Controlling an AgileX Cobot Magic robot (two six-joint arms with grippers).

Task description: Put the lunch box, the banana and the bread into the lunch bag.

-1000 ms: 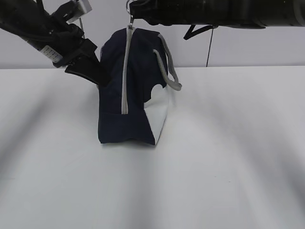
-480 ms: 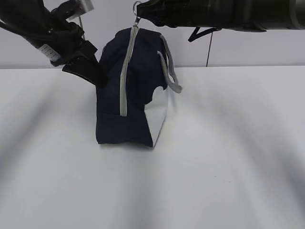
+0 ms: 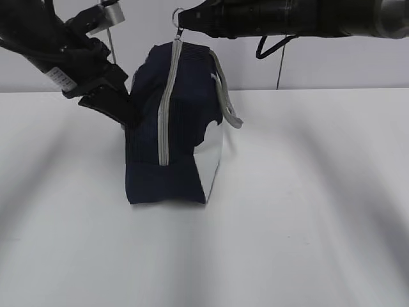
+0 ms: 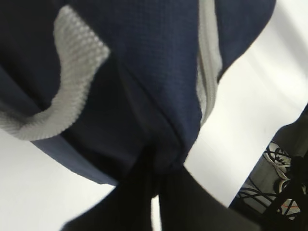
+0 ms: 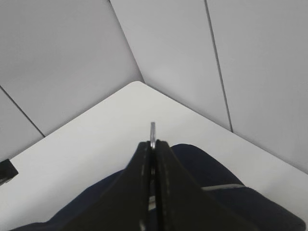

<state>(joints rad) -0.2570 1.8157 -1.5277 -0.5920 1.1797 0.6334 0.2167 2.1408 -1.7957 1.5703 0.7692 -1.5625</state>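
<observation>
At the top of the bag, the right hand (image 3: 181, 27) was pinched fully closed on the small metal ring pull (image 3: 177, 14) of the grey zipper (image 3: 167, 96); in the right wrist view the ring pull (image 5: 152, 134) stuck up from between the black fingers (image 5: 166, 192), which were pressed together. Left hand (image 3: 124, 112) was closed too, nipping a fold of navy fabric on the bag's left side; left wrist view showed its black fingers (image 4: 134, 202) clamped on the bunched cloth. Large navy-blue fabric lunch bag (image 3: 185, 128) stood upright on the white table (image 3: 307, 211), held between both hands, zipper running down its front face, shut along the visible length. White side panel (image 3: 212, 160) faced right, low down. Grey webbing handle (image 3: 225, 89) hung over the right shoulder of the bag. Grey wall (image 3: 332, 64) behind. Lunch box, banana, bread not visible in any view.
</observation>
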